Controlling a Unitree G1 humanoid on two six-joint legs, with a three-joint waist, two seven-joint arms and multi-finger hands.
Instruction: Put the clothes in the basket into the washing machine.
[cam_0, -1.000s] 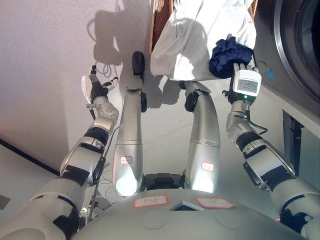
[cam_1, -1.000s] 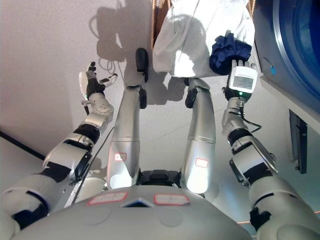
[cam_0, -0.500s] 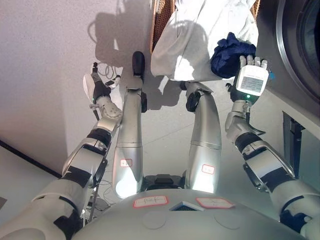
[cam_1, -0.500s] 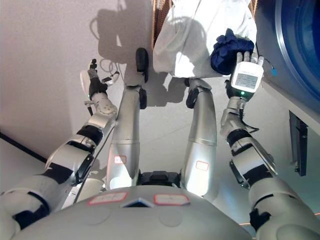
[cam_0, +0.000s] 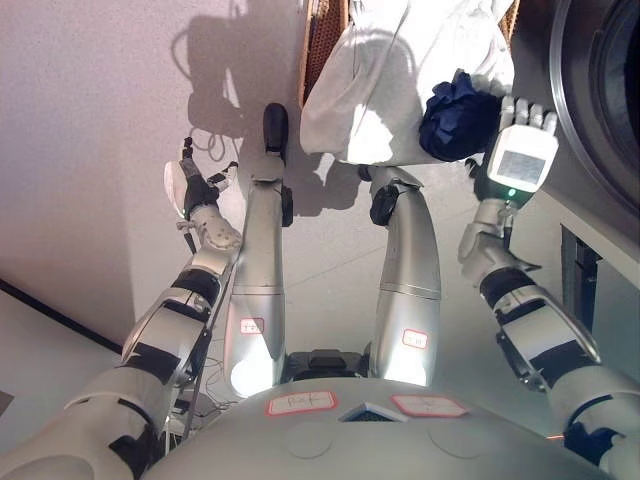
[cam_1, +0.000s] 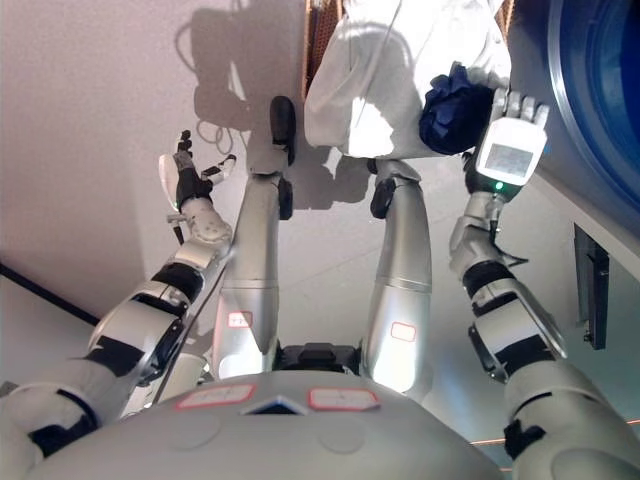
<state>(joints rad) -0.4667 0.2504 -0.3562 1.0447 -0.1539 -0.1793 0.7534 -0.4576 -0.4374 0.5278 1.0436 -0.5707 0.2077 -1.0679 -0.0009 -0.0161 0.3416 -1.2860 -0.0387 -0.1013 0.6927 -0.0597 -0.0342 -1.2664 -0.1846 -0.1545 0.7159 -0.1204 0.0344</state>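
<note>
A brown wicker basket (cam_0: 320, 45) stands at the top centre. A large white garment (cam_0: 375, 85) hangs out over its front. A dark blue cloth (cam_0: 455, 112) bunches against the white garment's right side. My right hand (cam_0: 525, 135) is raised beside the blue cloth, back towards me, with its fingers (cam_0: 528, 112) extended by the cloth's right edge. The washing machine's round door opening (cam_0: 600, 70) is at the top right, just right of that hand; it also shows in the right eye view (cam_1: 590, 80). My left hand (cam_0: 190, 185) hangs open and empty over the floor at the left.
The washing machine's grey front (cam_0: 600, 230) runs down the right side, with a dark slot (cam_0: 575, 275) in it. A dark strip (cam_0: 50, 310) crosses the pale floor at the lower left.
My right hand has risen and moved right, towards the machine's opening, leaving the blue cloth about where it was. The left hand has shifted only slightly.
</note>
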